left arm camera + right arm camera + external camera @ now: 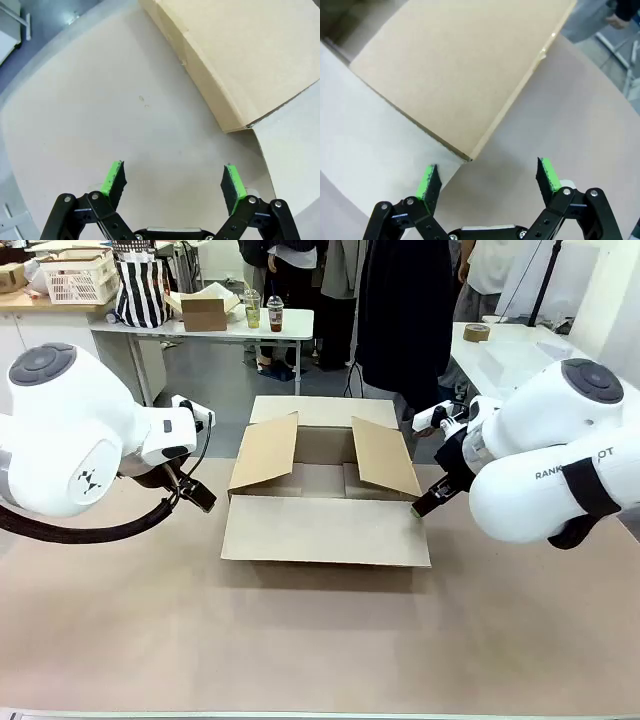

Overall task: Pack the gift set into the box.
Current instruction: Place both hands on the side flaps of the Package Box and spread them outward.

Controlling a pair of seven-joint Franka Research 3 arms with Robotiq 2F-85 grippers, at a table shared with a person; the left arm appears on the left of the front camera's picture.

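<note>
From the front, the box [325,490] is seen mid-table [300,640], flaps spread; white tables stand at twelve o'clock. By the left wrist, the left gripper [173,182] is shown released over bare tabletop, box at one o'clock. By the right wrist, the right gripper [487,181] is shown released, box at eleven.

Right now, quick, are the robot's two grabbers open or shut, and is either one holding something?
Left gripper: jaws open, holding nothing, beside the box.
Right gripper: jaws open, holding nothing, by the box's corner.
</note>
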